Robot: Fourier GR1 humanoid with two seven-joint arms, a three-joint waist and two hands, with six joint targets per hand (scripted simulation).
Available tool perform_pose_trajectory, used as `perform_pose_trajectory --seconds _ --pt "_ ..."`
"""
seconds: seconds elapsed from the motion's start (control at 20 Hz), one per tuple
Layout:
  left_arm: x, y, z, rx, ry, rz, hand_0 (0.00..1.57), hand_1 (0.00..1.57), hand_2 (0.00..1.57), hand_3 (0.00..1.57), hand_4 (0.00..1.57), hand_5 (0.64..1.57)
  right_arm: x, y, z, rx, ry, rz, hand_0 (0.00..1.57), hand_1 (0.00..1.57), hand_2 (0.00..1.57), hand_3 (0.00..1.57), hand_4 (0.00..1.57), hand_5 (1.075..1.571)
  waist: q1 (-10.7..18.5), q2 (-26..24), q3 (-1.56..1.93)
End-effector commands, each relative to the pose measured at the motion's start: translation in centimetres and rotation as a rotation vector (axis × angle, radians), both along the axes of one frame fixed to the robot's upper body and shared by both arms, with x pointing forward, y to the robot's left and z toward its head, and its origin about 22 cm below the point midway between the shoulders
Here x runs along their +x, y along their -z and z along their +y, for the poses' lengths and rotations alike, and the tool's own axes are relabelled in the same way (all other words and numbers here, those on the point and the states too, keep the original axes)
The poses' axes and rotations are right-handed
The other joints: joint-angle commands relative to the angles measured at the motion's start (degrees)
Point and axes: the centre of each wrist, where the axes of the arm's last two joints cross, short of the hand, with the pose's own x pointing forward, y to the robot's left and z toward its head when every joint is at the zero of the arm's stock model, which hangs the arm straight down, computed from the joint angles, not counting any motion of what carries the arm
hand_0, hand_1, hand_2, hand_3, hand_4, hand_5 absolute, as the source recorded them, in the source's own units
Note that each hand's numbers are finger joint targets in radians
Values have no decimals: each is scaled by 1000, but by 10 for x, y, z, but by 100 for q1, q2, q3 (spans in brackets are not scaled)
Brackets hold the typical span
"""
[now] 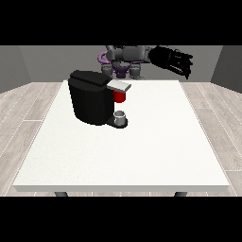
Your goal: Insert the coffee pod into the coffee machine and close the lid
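Your coffee machine (92,97) stands on the far left part of the white desk (142,156), its grey lid (119,85) closed over a red thing at the machine (120,97). A small grey thing (120,117) sits on the machine's base; you can't tell whether it's the pod. The hand at the view's right (174,60) hangs beyond the far edge with relaxed, spread fingers, holding and touching nothing.
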Motion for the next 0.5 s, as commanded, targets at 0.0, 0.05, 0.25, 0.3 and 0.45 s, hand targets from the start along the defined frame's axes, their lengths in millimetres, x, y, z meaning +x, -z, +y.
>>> perform_pose_trajectory --seconds 0.0,0.05,0.25,0.3,0.45 --pt "-3 10 19 -16 -9 24 0 0 0 0 318 1571 4 6 11 21 -37 -29 0 0 0 0 0 1571 -97 -95 -3" --pt "-5 1 1 0 -14 9 0 0 0 0 349 1571 9 27 14 9 -59 -20 0 0 0 0 0 1571 -188 -21 0" --pt "-10 26 27 -11 -42 87 0 0 0 0 329 1571 0 54 51 21 -167 -13 0 0 0 0 0 1571 -451 -435 -2" --pt "-10 27 16 -32 -46 104 0 0 0 0 248 1571 0 54 58 12 -183 -1 0 0 0 0 0 1571 -540 -561 -2" --pt "-21 47 30 -32 -88 146 0 0 0 0 266 1571 -4 83 64 35 -263 6 0 0 0 0 181 1571 -861 -839 -1"
